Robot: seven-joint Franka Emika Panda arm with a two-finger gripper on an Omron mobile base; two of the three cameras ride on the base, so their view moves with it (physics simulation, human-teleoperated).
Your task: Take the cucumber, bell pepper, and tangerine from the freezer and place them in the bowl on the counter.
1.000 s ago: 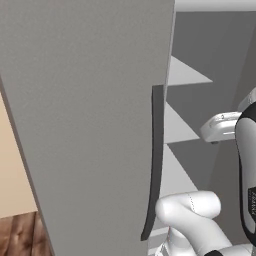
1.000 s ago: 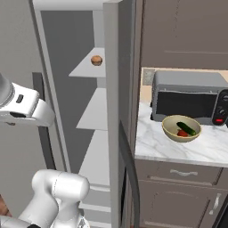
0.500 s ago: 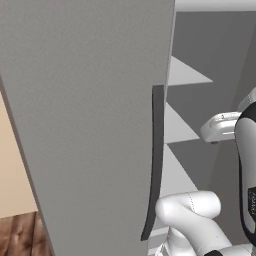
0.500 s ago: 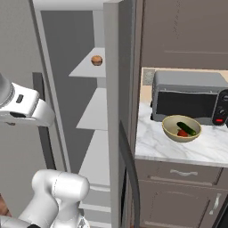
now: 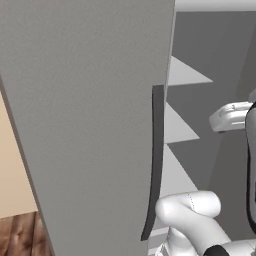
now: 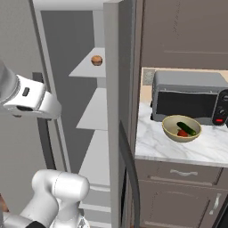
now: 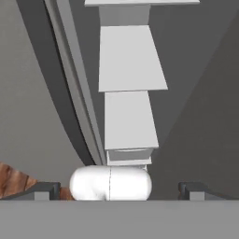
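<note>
Gripper [image 7: 119, 189] spread wide, nothing between the two dark finger tips [image 7: 44, 190], which sit far apart at the bottom of the hand view. It looks down the inside of the freezer [image 6: 113, 67], along a stack of pale grey shelves [image 7: 130, 60] that run away from it, with the dark grey inner wall to one side.

Freezer door [image 5: 85, 115] stands swung open; from the left base view the plain grey face of the closed door next to it takes up most of the sight, with the long dark curved handle [image 5: 155, 160] along its edge. Shelves show as pale wedges past that edge.

From the right base view: the tangerine [image 6: 96, 60], a small orange-tan ball, sits alone on an upper shelf, toward the back. The shelves below it look bare from here. The white arm [image 6: 26, 95] reaches in from the left at about the level of the upper shelf, only a little below the tangerine and not touching it.

On the counter [image 6: 156, 142], white marble over brown drawers [image 6: 185, 173], the pale yellow-olive bowl [image 6: 171, 131] stands just in front of the grey microwave [image 6: 187, 95]. Inside the bowl lie the dark green cucumber [image 6: 186, 128], set slantwise, and the glossy red bell pepper [image 6: 181, 133] just beside it. Brown wall cupboards [image 6: 187, 31] hang above.
</note>
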